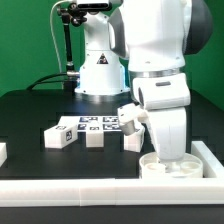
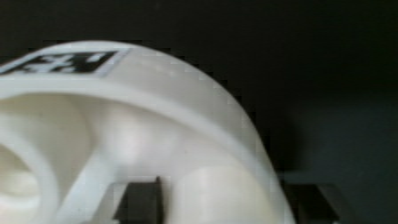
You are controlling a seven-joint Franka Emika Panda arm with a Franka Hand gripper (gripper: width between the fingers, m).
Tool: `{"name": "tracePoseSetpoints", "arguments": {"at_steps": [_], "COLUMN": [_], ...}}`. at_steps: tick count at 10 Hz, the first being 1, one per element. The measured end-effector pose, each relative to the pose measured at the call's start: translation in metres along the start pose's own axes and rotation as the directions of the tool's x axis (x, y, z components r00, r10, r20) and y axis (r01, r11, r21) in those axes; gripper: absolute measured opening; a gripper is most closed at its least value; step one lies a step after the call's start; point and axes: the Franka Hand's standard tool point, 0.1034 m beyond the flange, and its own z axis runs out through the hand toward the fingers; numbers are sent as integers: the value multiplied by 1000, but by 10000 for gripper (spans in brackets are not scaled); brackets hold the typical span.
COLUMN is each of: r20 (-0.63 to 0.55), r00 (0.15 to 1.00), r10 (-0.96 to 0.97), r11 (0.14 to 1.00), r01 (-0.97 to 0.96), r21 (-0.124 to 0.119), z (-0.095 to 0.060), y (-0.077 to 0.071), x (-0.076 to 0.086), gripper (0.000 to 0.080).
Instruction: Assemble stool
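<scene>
Gleaming smooth round white plastic seat (image 1: pixel 152 168)

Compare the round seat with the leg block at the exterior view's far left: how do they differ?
The seat is a round disc; the leg is a small block. The seat sits under the claw; the leg lies free. Both are white with tags.

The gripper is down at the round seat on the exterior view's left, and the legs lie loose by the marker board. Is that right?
Not quite: the seat is on the exterior view's right, with the gripper down at it. The legs do lie loose by the marker board. The exterior view shows this.
</scene>
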Motion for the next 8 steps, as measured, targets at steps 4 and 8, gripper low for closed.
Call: {"name": "tracePoseSetpoints", "arguments": {"at_steps": [4, 8], "r20": [0, 2], "r00": [1000, 1000], "r10": [5, 7], "r11": [1000, 1000], "r01": [-5, -6], "r21": [2, -10], "z": [0, -10], "y": [0, 4], "x": [0, 1], "gripper": [314, 645]}}
